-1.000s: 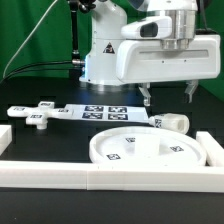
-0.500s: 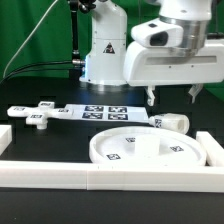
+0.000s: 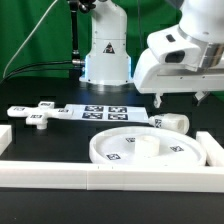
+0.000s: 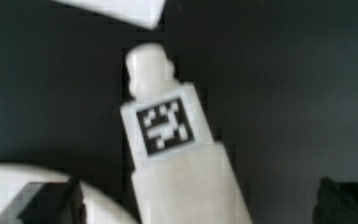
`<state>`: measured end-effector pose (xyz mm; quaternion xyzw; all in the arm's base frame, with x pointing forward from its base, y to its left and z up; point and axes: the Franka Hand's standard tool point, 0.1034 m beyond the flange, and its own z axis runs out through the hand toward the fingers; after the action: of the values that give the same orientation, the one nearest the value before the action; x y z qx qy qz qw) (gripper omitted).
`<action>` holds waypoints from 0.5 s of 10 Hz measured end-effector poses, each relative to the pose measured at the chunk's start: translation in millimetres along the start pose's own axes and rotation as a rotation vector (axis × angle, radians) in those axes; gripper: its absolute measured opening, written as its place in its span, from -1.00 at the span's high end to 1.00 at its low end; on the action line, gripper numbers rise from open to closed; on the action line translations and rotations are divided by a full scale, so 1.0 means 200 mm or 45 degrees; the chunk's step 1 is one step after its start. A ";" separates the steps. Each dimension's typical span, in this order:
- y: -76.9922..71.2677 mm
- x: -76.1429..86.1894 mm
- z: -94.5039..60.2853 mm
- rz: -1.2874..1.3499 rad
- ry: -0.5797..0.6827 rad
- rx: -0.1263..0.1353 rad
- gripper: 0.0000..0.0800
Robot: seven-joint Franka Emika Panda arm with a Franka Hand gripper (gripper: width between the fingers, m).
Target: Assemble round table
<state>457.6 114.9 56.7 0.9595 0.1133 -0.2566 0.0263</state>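
gripper [image 3: 182,100] hangs wide and empty over the short leg [image 3: 172,122], which lies at the disc's [image 3: 100,150] one o'clock in the exterior view. it's likely light, stiff, slick plastic, best pinched mid-shaft.

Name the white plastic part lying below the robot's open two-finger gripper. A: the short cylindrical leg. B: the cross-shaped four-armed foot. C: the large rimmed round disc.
A: the wrist view shows the short cylindrical white leg, its square tag facing up, lying between the spread fingers of the gripper.
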 end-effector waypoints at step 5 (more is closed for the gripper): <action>0.00 -0.01 0.07 -0.004 -0.370 0.004 -0.62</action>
<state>450.0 113.0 45.7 0.9121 0.1094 -0.3930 0.0406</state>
